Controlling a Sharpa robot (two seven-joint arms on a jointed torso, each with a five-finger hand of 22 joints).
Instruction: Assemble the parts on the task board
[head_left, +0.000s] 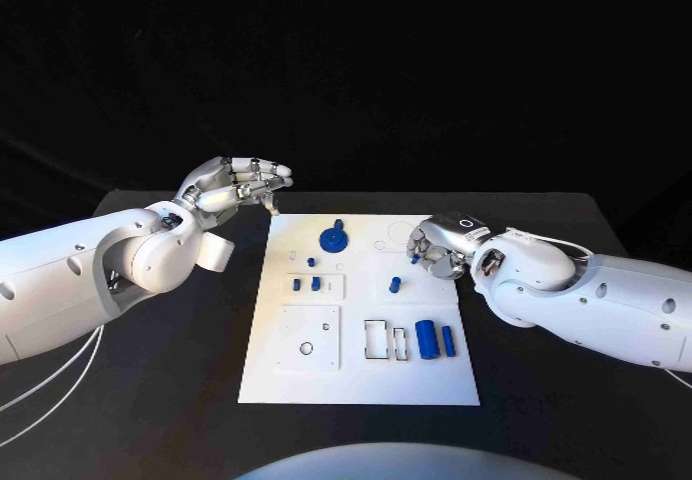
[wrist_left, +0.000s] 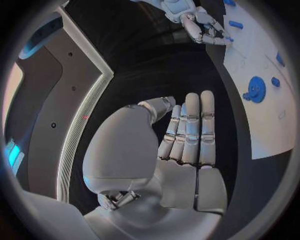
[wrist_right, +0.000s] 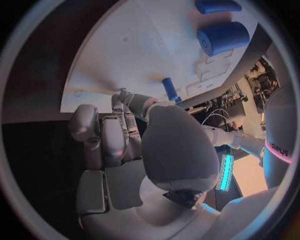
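Observation:
The white task board (head_left: 361, 375) lies in the middle of the black table. On it are a blue gear-like disc (head_left: 333, 238), four small blue pegs (head_left: 304, 284), a thick blue cylinder (head_left: 427, 336) and a thinner one (head_left: 449, 342). My right hand (head_left: 437, 248) hangs over the board's right side with its fingers curled above the surface. A small blue part (head_left: 414, 258) shows at its fingertips, and the thumb (wrist_right: 165, 145) hides whether it is pinched. My left hand (head_left: 238, 185) hovers off the board's far left corner, fingers (wrist_left: 190, 132) partly open and holding nothing.
The board has a raised square plate with a small ring hole (head_left: 306, 348) at its near left, and rectangular slots (head_left: 375, 338) beside the cylinders. Black table surrounds the board on all sides. Thin cables (head_left: 43, 385) trail under my left arm.

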